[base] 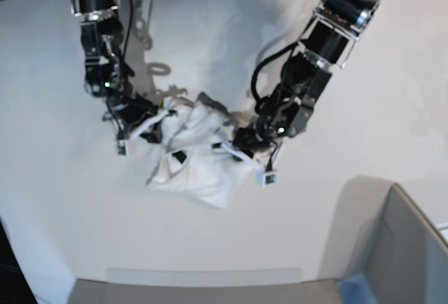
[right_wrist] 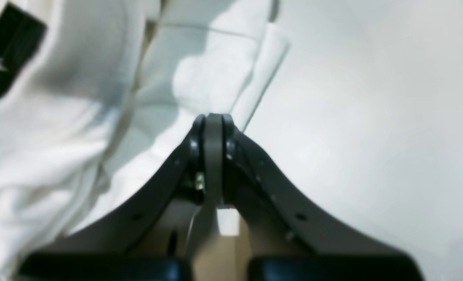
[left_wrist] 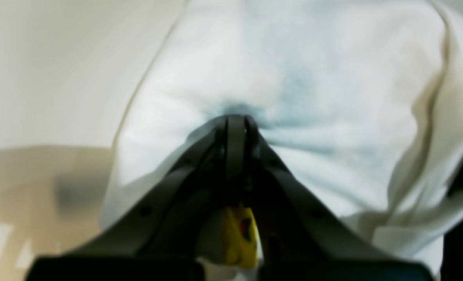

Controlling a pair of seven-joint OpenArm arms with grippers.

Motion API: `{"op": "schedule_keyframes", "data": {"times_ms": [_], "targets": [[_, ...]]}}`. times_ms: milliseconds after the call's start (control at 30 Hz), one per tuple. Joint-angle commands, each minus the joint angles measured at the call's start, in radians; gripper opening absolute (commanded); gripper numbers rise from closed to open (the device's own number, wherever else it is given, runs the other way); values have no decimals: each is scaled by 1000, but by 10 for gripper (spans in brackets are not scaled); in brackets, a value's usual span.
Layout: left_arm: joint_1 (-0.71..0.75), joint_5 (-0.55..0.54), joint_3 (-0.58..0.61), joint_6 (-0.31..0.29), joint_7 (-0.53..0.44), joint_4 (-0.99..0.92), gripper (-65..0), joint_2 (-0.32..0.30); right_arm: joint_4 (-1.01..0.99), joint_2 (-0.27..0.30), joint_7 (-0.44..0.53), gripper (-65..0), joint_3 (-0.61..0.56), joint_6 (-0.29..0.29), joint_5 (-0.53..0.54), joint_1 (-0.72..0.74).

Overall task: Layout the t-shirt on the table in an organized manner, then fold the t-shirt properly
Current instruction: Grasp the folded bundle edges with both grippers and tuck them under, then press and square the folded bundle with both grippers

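Note:
The white t-shirt [base: 199, 167] lies crumpled in a heap in the middle of the table [base: 329, 108], a small black tag [base: 180, 157] showing on it. My left gripper [base: 236, 141] is at the heap's right side. In the left wrist view it [left_wrist: 235, 121] is shut on puckered t-shirt [left_wrist: 313, 97] cloth, with a yellow label [left_wrist: 241, 234] between its fingers further back. At the heap's left side is my right gripper [base: 155, 120]. In the right wrist view it [right_wrist: 213, 117] is shut at an edge of the t-shirt [right_wrist: 59, 117].
A grey box-like corner piece [base: 406, 248] stands at the front right. Bare white table [right_wrist: 371, 117] runs beside the right gripper, and table [left_wrist: 40, 78] also shows left of the shirt in the left wrist view. Both arms lean in over the far half of the table.

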Motion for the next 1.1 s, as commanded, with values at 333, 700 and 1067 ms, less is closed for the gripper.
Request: {"op": "schedule_keyframes", "data": {"times_ms": [333,700,1067], "targets": [[199,19,-8,33,30,291,-649,-68,-195,-1,-1,-650,-7,3,-3,243],[249,19,-64,39,96,610,-648,-66,-6,4,-7,-650,3,0,-3,249],[242,22,-318,36,96,585,-647,-63,374,13,-10,-650,155,-1,-2,-97]]}}
